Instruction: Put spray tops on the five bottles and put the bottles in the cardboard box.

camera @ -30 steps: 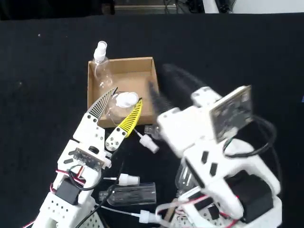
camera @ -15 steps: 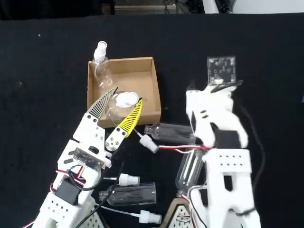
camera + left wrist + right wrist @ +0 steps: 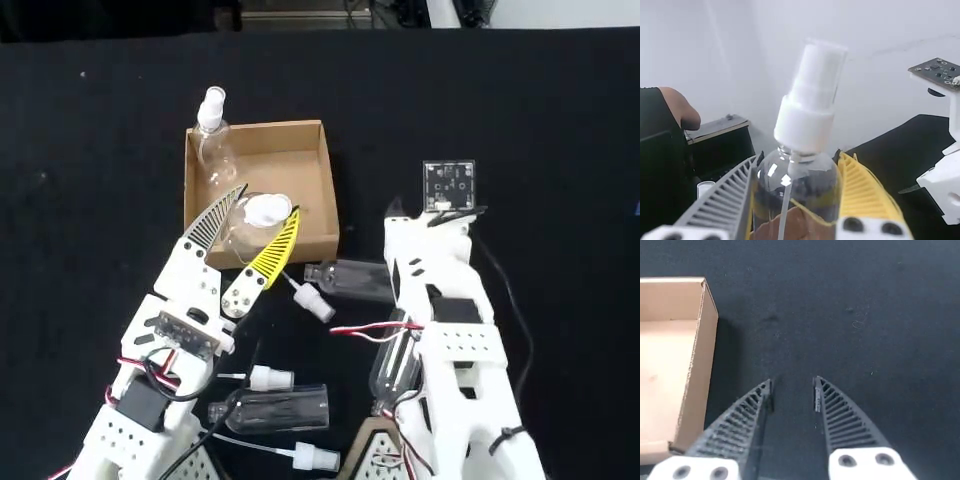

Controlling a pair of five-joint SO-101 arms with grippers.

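The left tool is clenched on a clear bottle, with its grey and yellow fingers on either side of the body. This held bottle stands upright, its long axis vertical and its white spray top pointing up. In the high view it sits over the near part of the cardboard box. Whether its base touches the box floor cannot be told.

A second capped bottle stands in the box's far left corner, spray head up.

The right tool is released, its dark fingers parted with nothing between them. It hangs over the black surface just to the right of the box.

Three uncapped bottles lie on their sides on the surface.
- One bottle lies near the box's front right corner, its long axis left to right and its neck pointing left.
- A loose spray top lies just beside that neck.
- Another bottle lies between the arm bases, also with its neck pointing left.
- One loose top lies just beyond it and another lies nearer the arms.
- The third bottle lies partly under the right arm, its long axis running roughly away from the arms.
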